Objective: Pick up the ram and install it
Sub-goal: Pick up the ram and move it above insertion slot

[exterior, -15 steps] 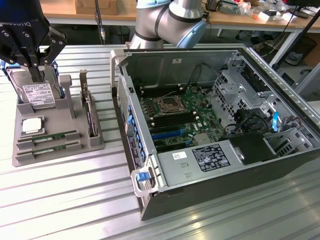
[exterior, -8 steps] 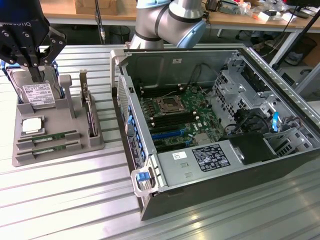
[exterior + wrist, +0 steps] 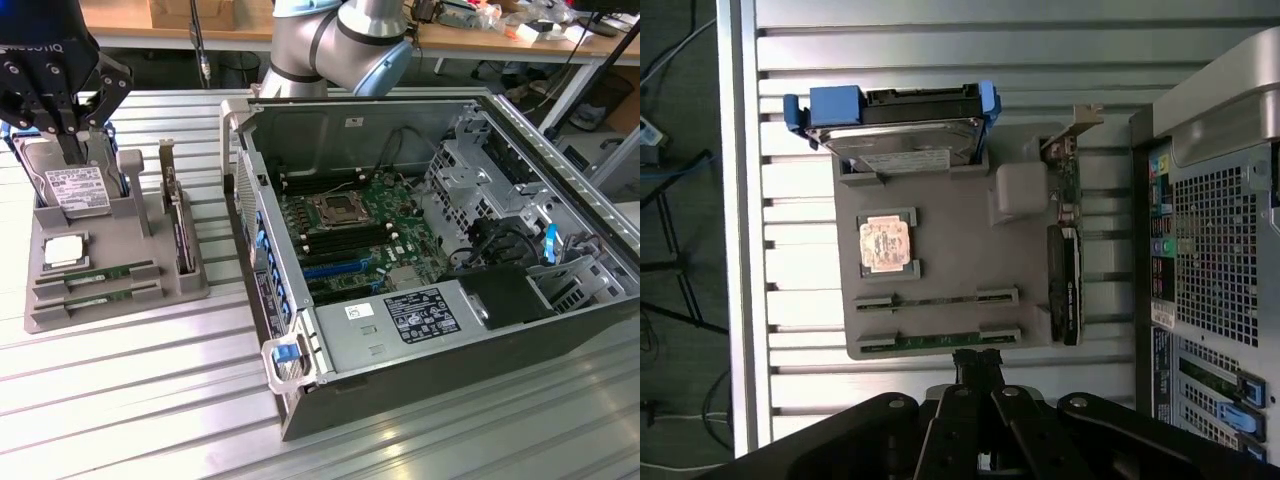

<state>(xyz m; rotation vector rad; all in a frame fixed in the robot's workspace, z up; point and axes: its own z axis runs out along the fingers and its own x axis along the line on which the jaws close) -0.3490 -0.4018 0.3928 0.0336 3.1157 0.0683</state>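
Covering the whole floor of the scene, a ribbed metal table [image 3: 120,400] carries one open computer case [image 3: 430,250] at the exterior view's right and one gray tray [image 3: 125,235] at its left. The arm [image 3: 340,40] bends at the far side, and its gripper [image 3: 72,150] hangs above the tray with the fingers pressed together. Two ram sticks [image 3: 95,272] lie in the tray's near slots, beside one hard drive [image 3: 75,185] and one processor [image 3: 62,252].

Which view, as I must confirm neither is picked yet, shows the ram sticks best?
The exterior view: both ram sticks stand in their tray slots, green sides visible. The wrist view sees them edge-on from above, as thin strips.
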